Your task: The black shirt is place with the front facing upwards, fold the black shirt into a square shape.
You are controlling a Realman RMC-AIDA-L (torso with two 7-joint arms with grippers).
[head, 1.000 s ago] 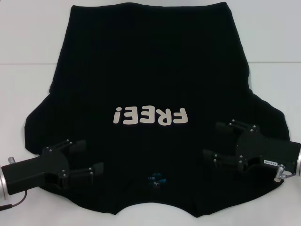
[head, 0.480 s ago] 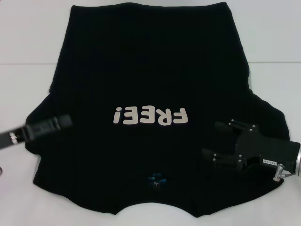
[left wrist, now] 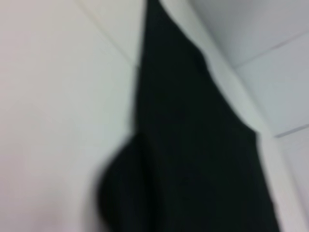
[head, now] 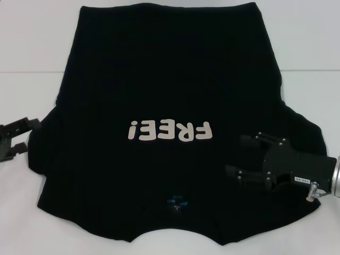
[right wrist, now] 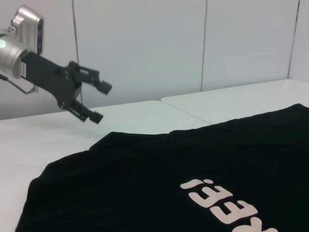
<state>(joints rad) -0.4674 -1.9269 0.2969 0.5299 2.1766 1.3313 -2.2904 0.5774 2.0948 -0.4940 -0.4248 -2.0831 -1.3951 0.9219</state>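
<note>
The black shirt (head: 170, 79) lies spread flat on the white table, front up. Its pale "FREE!" letters (head: 170, 130) read upside down to me, and the blue neck label (head: 175, 202) sits near the front edge. My left gripper (head: 27, 134) is open and empty at the far left, just outside the shirt's left sleeve. The right wrist view shows it raised above the table (right wrist: 102, 102) beside the shirt (right wrist: 169, 183). My right gripper (head: 235, 155) hovers open and empty over the shirt's right shoulder area. In the left wrist view the shirt (left wrist: 193, 159) is a blurred dark shape.
The white table (head: 32, 53) shows bare on both sides of the shirt, with a seam line running across it. White wall panels (right wrist: 145, 48) rise behind the table in the right wrist view.
My left gripper has swung out from over the shirt near the collar to the left, off the sleeve edge. The right gripper has shifted slightly to the left and back. The shirt lies as before.
</note>
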